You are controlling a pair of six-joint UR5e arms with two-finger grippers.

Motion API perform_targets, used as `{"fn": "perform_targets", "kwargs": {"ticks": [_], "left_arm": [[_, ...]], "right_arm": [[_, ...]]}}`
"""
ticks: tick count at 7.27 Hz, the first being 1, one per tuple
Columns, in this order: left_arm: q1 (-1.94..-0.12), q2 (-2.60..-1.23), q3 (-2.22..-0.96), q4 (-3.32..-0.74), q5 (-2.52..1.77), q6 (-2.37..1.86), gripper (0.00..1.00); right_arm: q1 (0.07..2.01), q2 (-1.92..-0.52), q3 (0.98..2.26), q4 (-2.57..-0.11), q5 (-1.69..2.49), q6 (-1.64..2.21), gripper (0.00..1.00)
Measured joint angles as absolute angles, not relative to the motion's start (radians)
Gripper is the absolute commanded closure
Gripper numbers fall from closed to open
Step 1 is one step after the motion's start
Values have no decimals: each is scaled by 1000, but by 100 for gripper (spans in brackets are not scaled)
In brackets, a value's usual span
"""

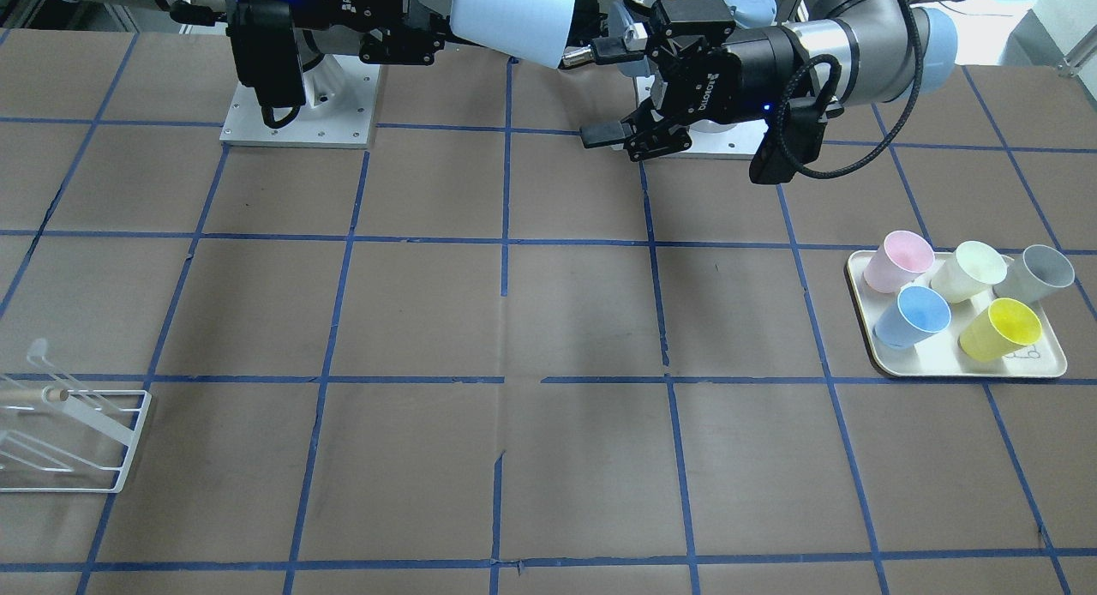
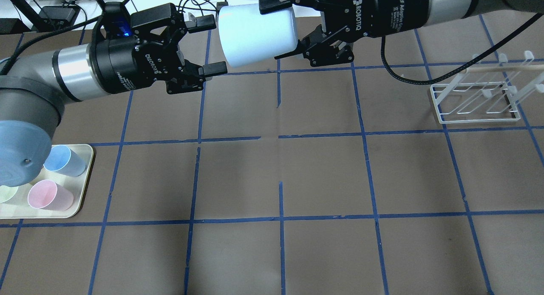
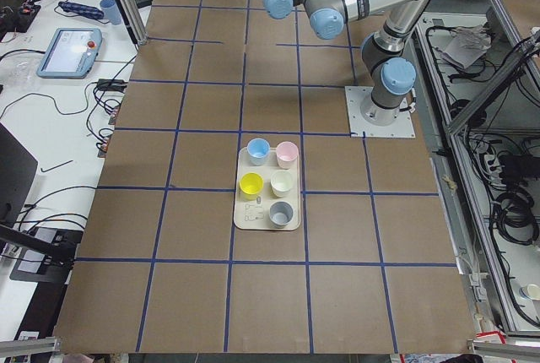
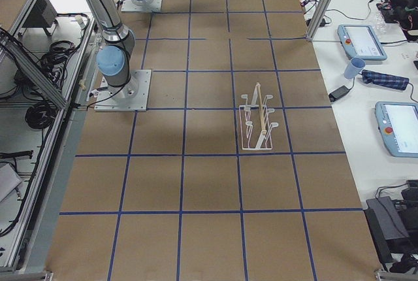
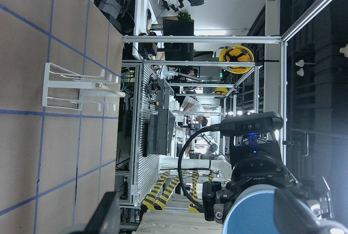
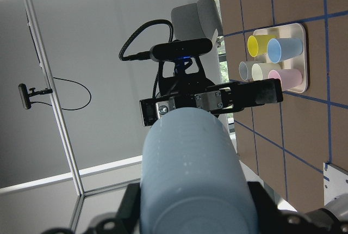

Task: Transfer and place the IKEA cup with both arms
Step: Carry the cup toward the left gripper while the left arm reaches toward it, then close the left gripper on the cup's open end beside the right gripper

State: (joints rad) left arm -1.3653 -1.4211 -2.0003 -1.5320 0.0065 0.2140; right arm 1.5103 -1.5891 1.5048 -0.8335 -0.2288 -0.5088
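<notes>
Overhead exterior view: a tray of coloured cups is seen nearest, at the left. Farther back, the IKEA cup is held sideways above the table, clamped by the right gripper. The left gripper is spread apart just beside the cup's free end.

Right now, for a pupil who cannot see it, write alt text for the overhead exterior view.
The right tool holds a pale blue IKEA cup sideways above the gridded table, with the open left tool at its other end. A tray of cups lies lower left; a white wire rack stands right.
</notes>
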Motion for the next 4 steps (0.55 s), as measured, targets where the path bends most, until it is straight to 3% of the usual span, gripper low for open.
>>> {"fn": "perform_targets", "kwargs": {"ticks": [2, 4], "left_arm": [[-1409, -1404, -2016, -1518, -20, 212, 0], [-1437, -1396, -2019, -1517, -24, 210, 12]], "right_arm": [[1513, -1588, 1506, -836, -227, -509, 67], [1520, -1589, 1505, -836, -223, -509, 67]]}}
